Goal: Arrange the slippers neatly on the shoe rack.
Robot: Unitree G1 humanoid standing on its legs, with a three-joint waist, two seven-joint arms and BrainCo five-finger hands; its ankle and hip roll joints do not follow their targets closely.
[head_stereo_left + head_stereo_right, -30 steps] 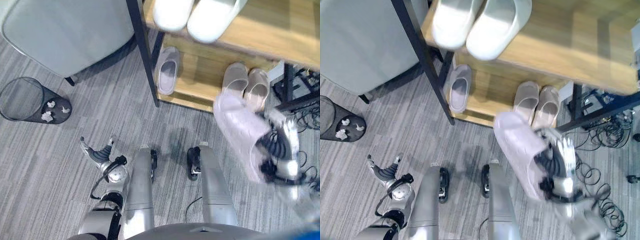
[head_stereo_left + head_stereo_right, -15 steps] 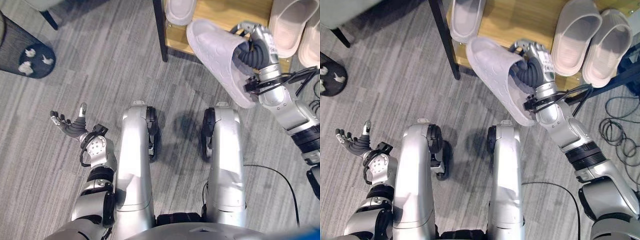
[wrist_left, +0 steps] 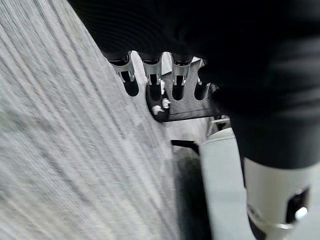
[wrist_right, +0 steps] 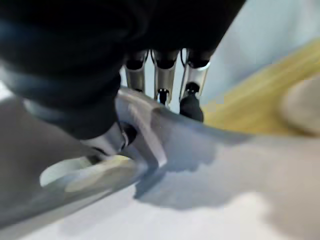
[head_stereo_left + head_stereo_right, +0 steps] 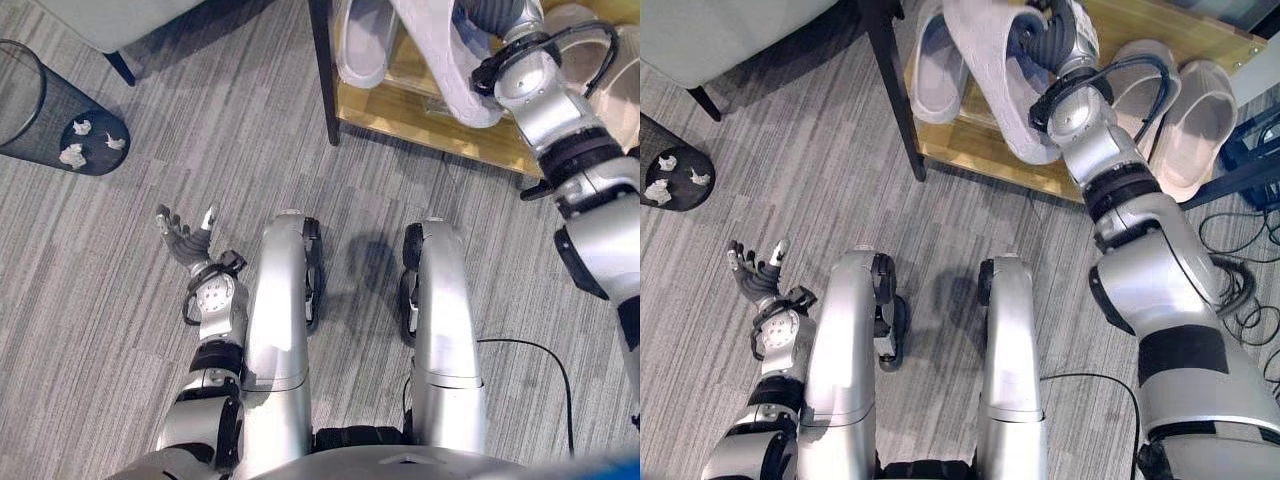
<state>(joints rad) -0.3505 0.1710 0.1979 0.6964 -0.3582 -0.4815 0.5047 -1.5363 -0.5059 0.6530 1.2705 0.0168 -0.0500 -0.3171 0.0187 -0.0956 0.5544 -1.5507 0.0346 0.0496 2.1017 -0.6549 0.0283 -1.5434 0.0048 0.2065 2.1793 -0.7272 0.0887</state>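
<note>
One slipper (image 5: pixel 992 75) sits clamped in our right hand (image 5: pixel 1058 38) over the shoe rack (image 5: pixel 985 150); our left hand (image 5: pixel 186 238) hangs open.

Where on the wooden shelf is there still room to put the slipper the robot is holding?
Bare wood shows on the wooden bottom shelf, between the single pale lilac slipper by the black rack leg and the beige slipper pair. The right hand holds the lilac slipper over that gap. The beige pair's end looks crowded.

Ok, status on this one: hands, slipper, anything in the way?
Right hand shut on lilac slipper, over the rack's lower shelf. Left hand open, idle. Matching slipper and beige pair flank the gap.
</note>
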